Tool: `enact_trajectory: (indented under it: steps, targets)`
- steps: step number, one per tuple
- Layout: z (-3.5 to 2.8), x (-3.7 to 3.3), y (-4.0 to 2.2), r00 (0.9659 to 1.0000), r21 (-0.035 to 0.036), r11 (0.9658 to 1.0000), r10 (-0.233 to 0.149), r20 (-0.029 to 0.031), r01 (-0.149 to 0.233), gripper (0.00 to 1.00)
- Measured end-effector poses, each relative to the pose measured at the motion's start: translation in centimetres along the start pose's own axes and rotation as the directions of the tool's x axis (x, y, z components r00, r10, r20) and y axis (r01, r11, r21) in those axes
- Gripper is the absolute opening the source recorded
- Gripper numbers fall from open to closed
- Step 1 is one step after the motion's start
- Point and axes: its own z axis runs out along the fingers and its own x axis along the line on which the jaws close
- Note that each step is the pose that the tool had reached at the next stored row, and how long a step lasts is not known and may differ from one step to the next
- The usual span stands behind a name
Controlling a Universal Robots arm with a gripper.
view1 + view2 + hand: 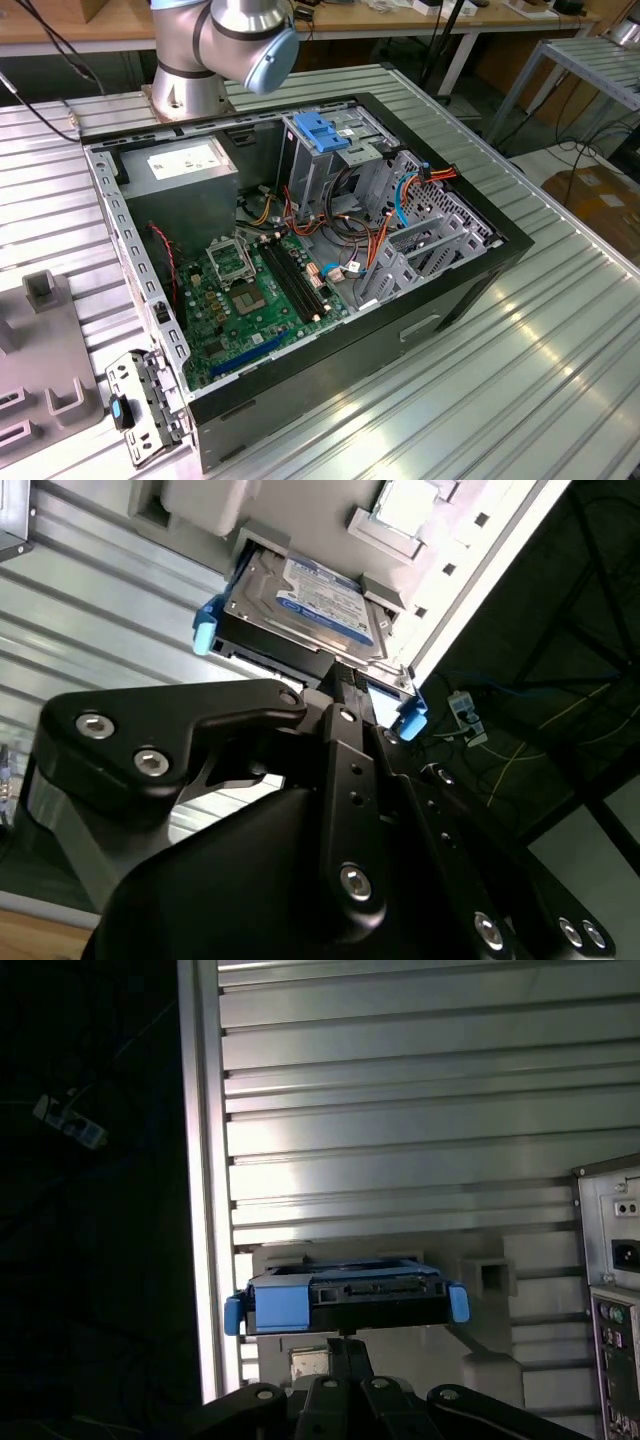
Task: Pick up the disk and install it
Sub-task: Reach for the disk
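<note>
Silver-metal and flat, the rectangular disk [310, 600] with its white-and-blue label and blue plastic side rails stands upright in a grey moulded plastic cradle [470, 1370]. The cradle sits on your ribbed aluminium table [400, 1110], close to the table's edge, with the rear panel of the open black computer case [460, 300] standing just beside it. Your black gripper [347, 680] sits right at the disk's connector end, its two slim fingers pressed together with nothing between them, while grey cradle lugs stand at the disk's far corners.

No legible print, even on the disk [305, 605].
</note>
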Motion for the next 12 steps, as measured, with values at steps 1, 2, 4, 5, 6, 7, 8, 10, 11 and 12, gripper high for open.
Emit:
enact_trajectory:
  steps: [1, 2, 4, 5, 6, 7, 8, 10, 11, 12]
  targets:
    - [0.06, 0.49, 0.01, 1.0, -0.0001, 1.0, 0.0, 0.0001, 0.0, 0.11]
    - [0.09, 0.78, 0.0, 1.0, -0.0001, 1.0, 0.0, 0.0001, 0.0, 0.11]
    - [0.14, 1.24, -0.02, 1.0, 0.0, 1.0, 0.0, 0.0, 0.0, 0.11]
    - [0.15, 1.35, -0.03, 1.0, 0.0, 1.0, 0.0, 0.0001, 0.0, 0.11]
    - [0.15, 1.35, -0.03, 1.0, -0.0001, 1.0, 0.0, 0.0001, 0.0, 0.11]
    - [0.15, 1.36, -0.03, 1.0, 0.0, 1.0, 0.0, 0.0001, 0.0, 0.11]
    - [0.15, 1.39, -0.03, 1.0, 0.0, 1.0, 0.0, 0.0, 0.0, 0.11]
    - [0.15, 1.41, -0.03, 1.0, -0.0001, 1.0, 0.0, 0.0001, 0.0, 0.11]
    - [0.15, 1.43, -0.03, 1.0, -0.0001, 1.0, 0.0, 0.0001, 0.0, 0.11]
    - [0.15, 1.44, -0.03, 1.0, 0.0, 1.0, 0.0, 0.0001, 0.0, 0.11]
